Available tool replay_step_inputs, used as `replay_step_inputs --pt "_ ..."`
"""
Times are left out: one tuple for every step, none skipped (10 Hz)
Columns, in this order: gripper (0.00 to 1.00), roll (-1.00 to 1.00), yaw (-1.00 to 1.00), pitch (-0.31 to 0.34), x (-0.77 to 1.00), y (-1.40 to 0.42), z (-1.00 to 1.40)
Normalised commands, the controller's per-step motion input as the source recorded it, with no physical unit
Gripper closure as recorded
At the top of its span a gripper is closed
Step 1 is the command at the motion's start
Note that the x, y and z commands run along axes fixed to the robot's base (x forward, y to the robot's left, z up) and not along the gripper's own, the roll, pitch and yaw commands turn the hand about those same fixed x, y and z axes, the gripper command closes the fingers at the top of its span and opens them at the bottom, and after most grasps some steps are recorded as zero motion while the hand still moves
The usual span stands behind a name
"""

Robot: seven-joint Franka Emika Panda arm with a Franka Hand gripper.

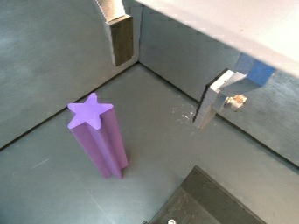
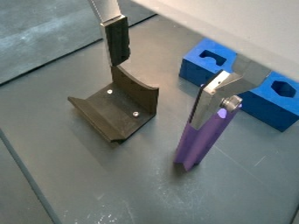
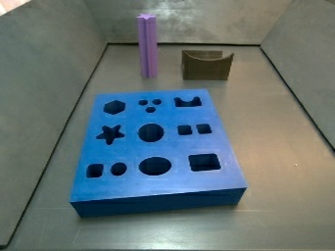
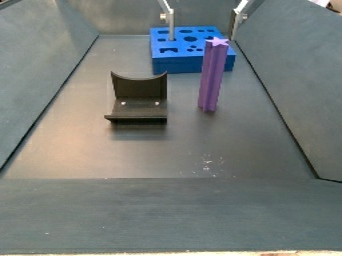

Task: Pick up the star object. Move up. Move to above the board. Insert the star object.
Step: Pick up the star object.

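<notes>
The star object (image 1: pixel 96 133) (image 2: pixel 198 144) is a tall purple prism standing upright on the dark floor, also in both side views (image 3: pixel 148 46) (image 4: pixel 213 75). My gripper (image 1: pixel 167 70) (image 2: pixel 163 74) hangs open above the floor with nothing between its fingers (image 1: pixel 121 37). The prism stands lower down, close by one finger (image 2: pixel 212 103) and not held. Only the fingertips (image 4: pixel 167 14) show at the upper edge of a side view. The blue board (image 3: pixel 157 199) (image 4: pixel 187 66) (image 2: pixel 205 70) lies flat with its many cut-out holes, a little apart from the prism.
The dark fixture (image 2: pixel 117 109) (image 3: pixel 206 65) (image 4: pixel 136 102) stands on the floor beside the star object. Sloping grey walls (image 3: pixel 72 98) (image 4: pixel 287 80) enclose the floor on the sides.
</notes>
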Motion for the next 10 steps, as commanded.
replay_step_inputs --pt "0.0 -0.01 0.0 0.0 0.0 0.0 0.0" --pt "0.0 0.0 -0.14 -0.123 -0.42 0.17 -0.04" --pt "0.0 0.0 -0.2 0.0 -0.25 -0.17 -0.17" --pt "0.0 0.04 -0.25 0.0 -0.17 -0.44 -0.17" --pt "0.0 0.03 -0.15 0.004 0.0 -0.7 -0.43" --pt "0.0 0.0 -0.12 0.0 0.0 -0.77 -0.59" --pt "0.0 -0.07 0.0 -0.02 0.03 -0.37 -0.3" --pt "0.0 0.0 0.0 0.0 0.0 -0.07 -0.02" --pt "0.0 0.0 0.0 0.0 -0.03 0.0 -0.25" --pt "0.0 -0.01 -0.01 -0.084 -0.5 -0.18 -0.97"
